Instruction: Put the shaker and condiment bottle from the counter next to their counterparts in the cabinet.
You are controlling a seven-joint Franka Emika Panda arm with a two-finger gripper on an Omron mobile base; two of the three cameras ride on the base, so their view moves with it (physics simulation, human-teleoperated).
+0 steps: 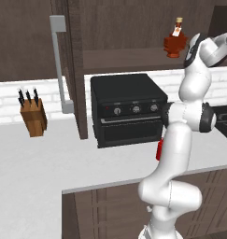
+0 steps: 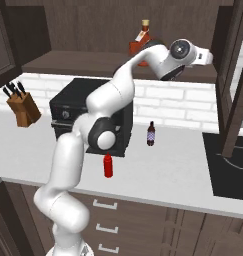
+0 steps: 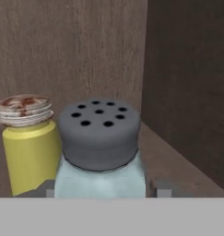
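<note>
You see the pale blue-grey translucent shaker with its perforated grey cap standing upright on the dark brown wooden cabinet shelf, just beside the yellow-green shaker with a pale, rust-flecked cap. It sits between the two small light grey finger tips of the gripper, close against the camera. You cannot tell whether the jaws grip it or stand slightly off its sides.
</note>
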